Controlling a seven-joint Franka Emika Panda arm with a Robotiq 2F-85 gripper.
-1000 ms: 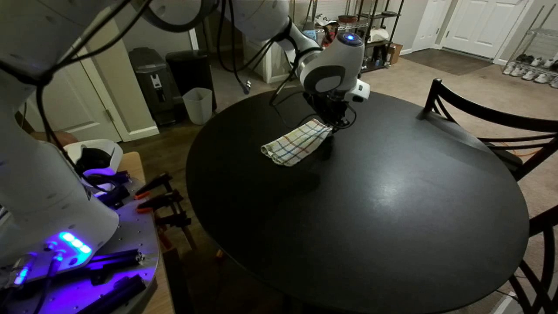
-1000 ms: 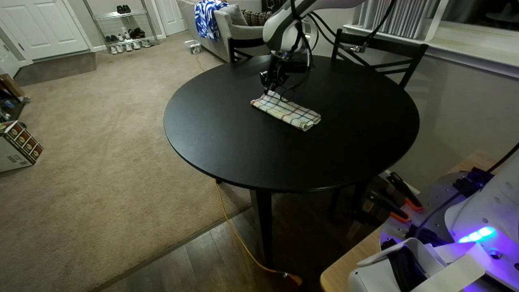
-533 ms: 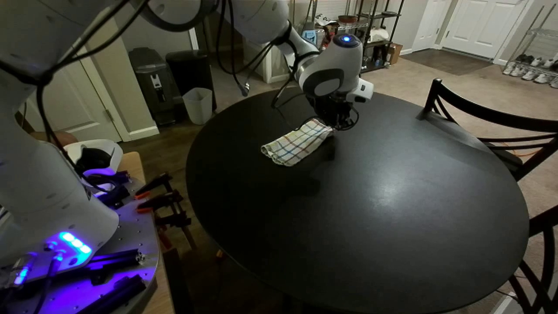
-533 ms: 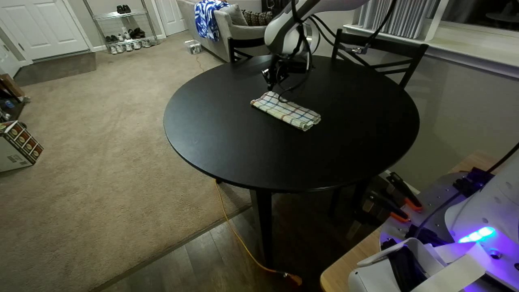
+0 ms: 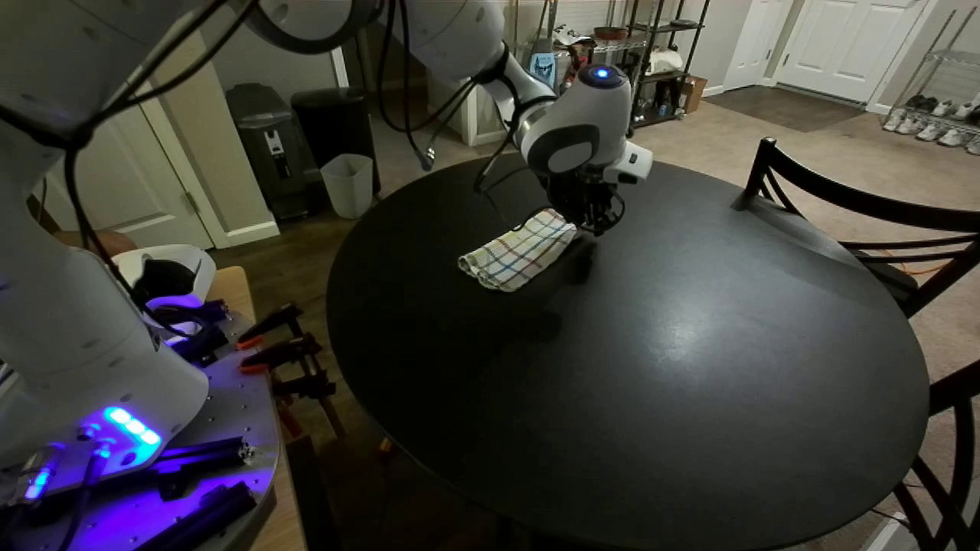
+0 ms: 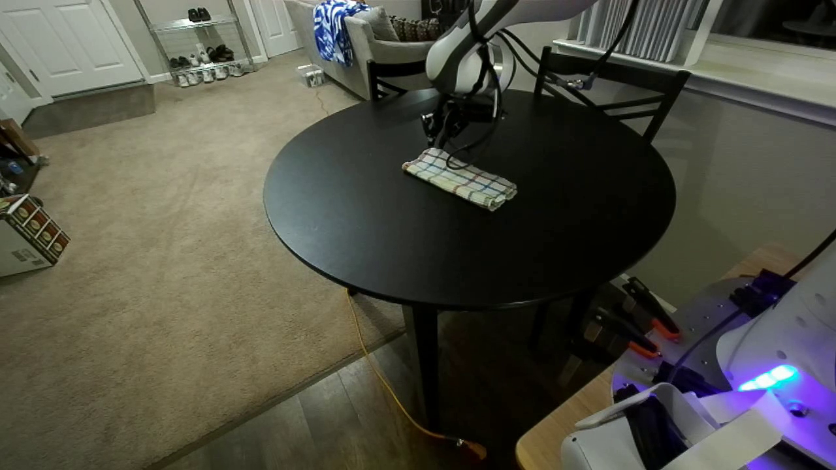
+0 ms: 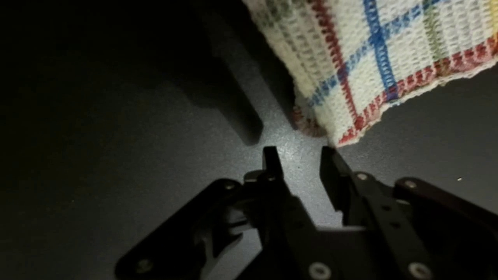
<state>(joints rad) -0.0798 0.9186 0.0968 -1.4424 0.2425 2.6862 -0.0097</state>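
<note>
A folded white cloth with red, blue, green and yellow checks lies on the round black table [image 5: 689, 413]. The cloth [image 5: 521, 251] shows in both exterior views [image 6: 462, 179] and at the upper right of the wrist view [image 7: 365, 58]. My gripper [image 7: 298, 152] is open with nothing between its fingers. In the wrist view its right fingertip meets the cloth's near corner in the picture; I cannot tell whether they touch. In both exterior views the gripper [image 5: 596, 228] is low over the table at the cloth's far end, pointing down [image 6: 434, 142].
Black chairs [image 5: 865, 200] stand at the table's edge, another by the window [image 6: 610, 79]. Loose cables [image 6: 499, 85] hang from the arm. Clamps [image 5: 283, 352] hold the robot's base plate [image 5: 245, 428] beside the table. A white bin [image 5: 348, 186] stands on the floor.
My gripper has lifted off the cloth's corner, then come down a little again, slightly aside. The cloth's corner by the gripper has shifted very slightly; the rest of it lies as before.
</note>
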